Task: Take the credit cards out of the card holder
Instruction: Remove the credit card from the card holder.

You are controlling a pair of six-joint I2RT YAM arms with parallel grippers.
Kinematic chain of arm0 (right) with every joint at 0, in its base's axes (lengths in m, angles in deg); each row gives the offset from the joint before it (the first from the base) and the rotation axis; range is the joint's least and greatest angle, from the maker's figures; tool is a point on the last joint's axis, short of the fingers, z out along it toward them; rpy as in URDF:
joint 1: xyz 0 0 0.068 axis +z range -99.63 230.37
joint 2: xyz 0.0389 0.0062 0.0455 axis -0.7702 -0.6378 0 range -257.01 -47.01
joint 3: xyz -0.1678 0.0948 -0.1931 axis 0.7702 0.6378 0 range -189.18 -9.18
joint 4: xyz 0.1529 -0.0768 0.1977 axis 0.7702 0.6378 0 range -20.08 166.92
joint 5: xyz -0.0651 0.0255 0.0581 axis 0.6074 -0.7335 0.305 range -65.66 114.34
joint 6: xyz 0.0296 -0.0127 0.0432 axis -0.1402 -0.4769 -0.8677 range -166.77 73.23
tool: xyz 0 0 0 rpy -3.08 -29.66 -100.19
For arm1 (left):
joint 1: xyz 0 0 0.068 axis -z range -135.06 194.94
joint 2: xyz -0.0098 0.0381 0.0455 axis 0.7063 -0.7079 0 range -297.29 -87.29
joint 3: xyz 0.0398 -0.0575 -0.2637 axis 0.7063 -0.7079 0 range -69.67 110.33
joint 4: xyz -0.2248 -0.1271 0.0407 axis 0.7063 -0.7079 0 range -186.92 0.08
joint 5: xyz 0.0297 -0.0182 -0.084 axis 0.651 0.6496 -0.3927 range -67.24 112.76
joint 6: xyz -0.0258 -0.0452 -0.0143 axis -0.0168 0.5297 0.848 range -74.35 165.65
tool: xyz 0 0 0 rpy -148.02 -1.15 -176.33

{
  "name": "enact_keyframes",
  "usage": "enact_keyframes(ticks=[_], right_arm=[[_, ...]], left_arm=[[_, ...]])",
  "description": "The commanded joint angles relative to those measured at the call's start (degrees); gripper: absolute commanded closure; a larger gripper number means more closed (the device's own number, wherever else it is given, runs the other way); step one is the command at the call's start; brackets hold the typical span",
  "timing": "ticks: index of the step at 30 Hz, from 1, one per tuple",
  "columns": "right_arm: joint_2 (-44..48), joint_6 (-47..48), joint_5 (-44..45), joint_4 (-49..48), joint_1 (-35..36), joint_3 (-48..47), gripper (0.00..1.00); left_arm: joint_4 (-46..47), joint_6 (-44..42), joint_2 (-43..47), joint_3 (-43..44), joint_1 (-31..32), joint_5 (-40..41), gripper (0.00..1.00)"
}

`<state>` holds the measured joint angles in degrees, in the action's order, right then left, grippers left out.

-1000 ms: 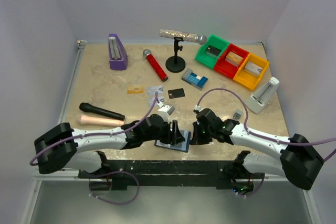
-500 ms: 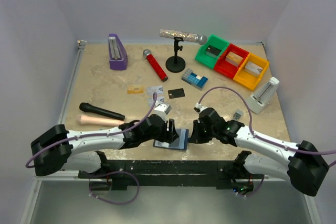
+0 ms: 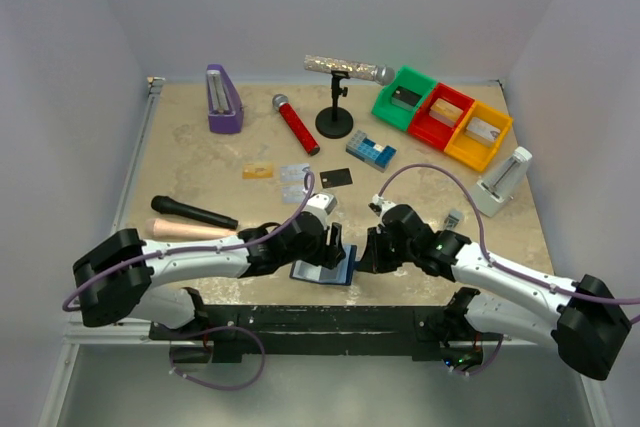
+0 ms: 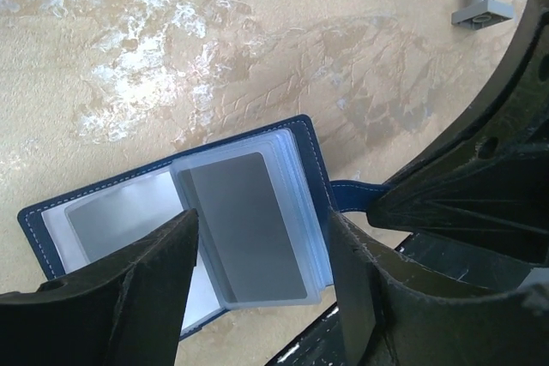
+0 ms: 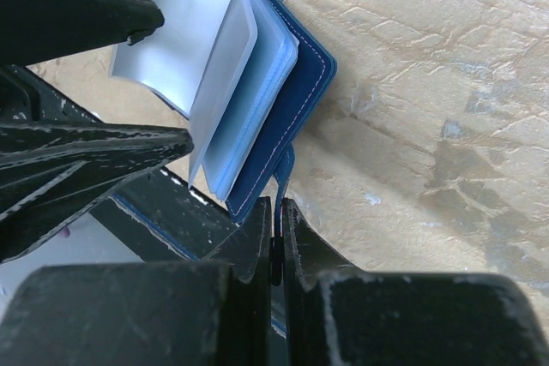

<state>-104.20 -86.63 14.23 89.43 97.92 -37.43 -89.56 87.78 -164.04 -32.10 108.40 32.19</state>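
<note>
The card holder (image 3: 318,273) lies open at the table's near edge, dark blue with pale clear sleeves. In the left wrist view the top sleeve of the card holder (image 4: 309,147) is empty. My left gripper (image 3: 333,244) is open, its fingers (image 4: 120,297) straddling the sleeves (image 4: 257,293). My right gripper (image 3: 362,259) is shut on the holder's closure tab (image 5: 283,173), also seen in the left wrist view (image 4: 352,195). A gold card (image 3: 258,171), two silver cards (image 3: 294,171) and a dark card (image 3: 336,178) lie on the table further back.
A black microphone (image 3: 193,212) and a beige handle (image 3: 190,230) lie left. Behind are a red microphone (image 3: 296,123), a mic stand (image 3: 335,119), a blue-and-white brick block (image 3: 371,151), coloured bins (image 3: 440,115) and a white device (image 3: 500,182). A black rail (image 3: 330,317) runs along the near edge.
My left wrist has swung slightly toward the back over the holder. The holder has shifted slightly left. My right gripper has stayed shut on the tab.
</note>
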Motion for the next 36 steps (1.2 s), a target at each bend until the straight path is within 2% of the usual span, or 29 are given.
enact_keyframes(ticks=[1,22,36], right_arm=[[1.3,0.8,-1.1,-1.4,0.0,-1.2,1.00],[1.6,1.0,-1.4,-1.1,0.0,-1.5,1.00],[0.9,1.4,-1.5,-0.8,0.0,-2.0,1.00]], left_arm=[[-2.6,-2.0,-1.6,3.0,0.2,0.8,0.35],[-2.5,-0.9,-3.6,4.0,0.5,-0.3,0.34],[-5.8,-1.9,-5.3,6.2,1.7,2.7,0.36]])
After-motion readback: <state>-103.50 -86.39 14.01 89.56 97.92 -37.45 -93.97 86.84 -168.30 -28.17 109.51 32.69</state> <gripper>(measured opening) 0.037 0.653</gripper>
